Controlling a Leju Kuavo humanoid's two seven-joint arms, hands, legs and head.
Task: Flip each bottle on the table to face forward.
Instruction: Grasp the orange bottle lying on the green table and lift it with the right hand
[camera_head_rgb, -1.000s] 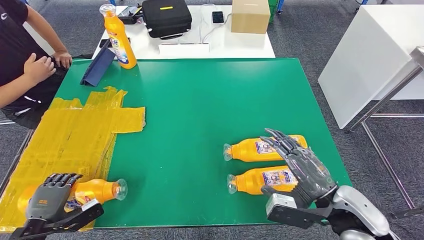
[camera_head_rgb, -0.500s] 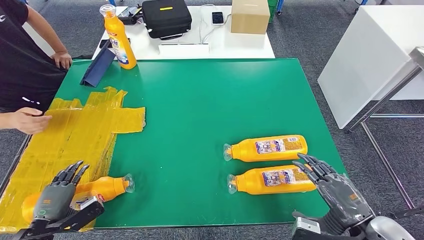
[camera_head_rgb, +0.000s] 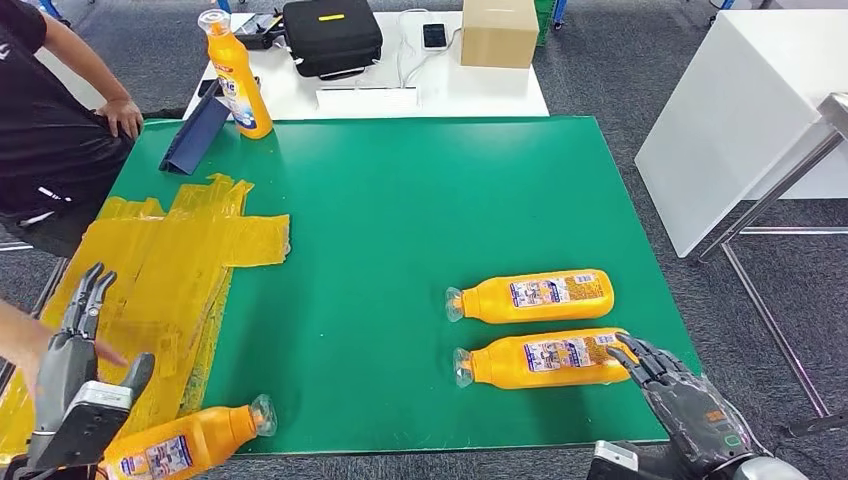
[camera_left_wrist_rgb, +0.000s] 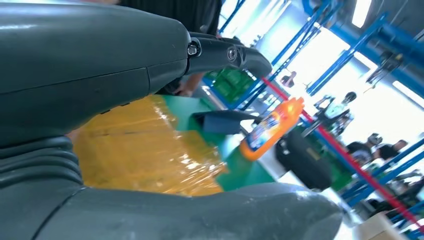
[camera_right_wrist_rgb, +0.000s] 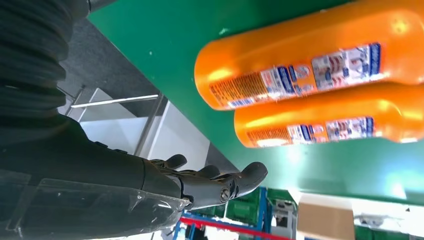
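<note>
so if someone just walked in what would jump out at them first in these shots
Probably the bright orange bottles on the green table: two lying side by side near the right edge, one lying at the near left corner, and one standing upright at the far left. Next, the patch of yellow tape on the left side, with the robot's left hand raised over it.

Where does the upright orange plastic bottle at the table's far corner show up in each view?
Head view: the upright orange plastic bottle stands top left, beside the dark blue folder.
Left wrist view: the bottle sits right of centre, tilted, beside that folder.
Right wrist view: not in it.
Shared landmark: the folder.
</note>
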